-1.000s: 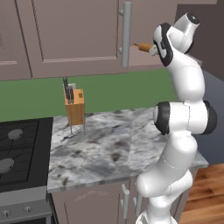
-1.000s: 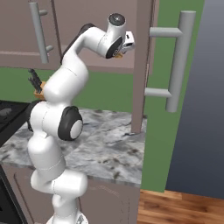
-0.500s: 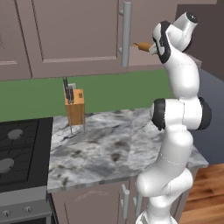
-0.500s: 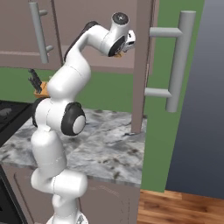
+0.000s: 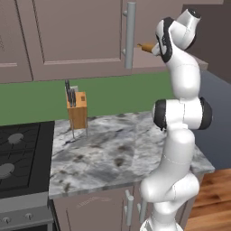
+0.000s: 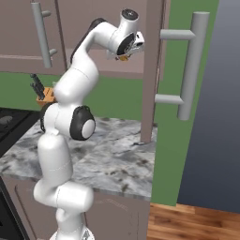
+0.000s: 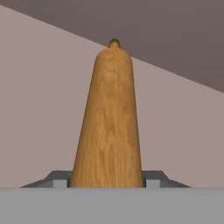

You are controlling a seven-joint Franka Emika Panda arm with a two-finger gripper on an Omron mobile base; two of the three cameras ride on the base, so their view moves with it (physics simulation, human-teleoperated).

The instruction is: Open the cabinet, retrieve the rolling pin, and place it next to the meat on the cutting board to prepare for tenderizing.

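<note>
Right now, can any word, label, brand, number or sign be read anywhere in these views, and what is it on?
None can be read.
cabinet: plain door, no lettering.
rolling pin: bare wood grain, no mark.
knife block: no brand to be seen.
stove: the front panel's knobs are too small to tell whether they carry markings.

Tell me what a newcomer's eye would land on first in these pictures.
The white arm reaching high into the open wall cabinet, its claw at the orange-brown rolling pin. In the hand view that pin runs straight away from the camera between the fingertips. Next comes the cabinet door's long grey bar handle standing out at the right, and the knife block on the marbled counter beside the black stove.
</note>
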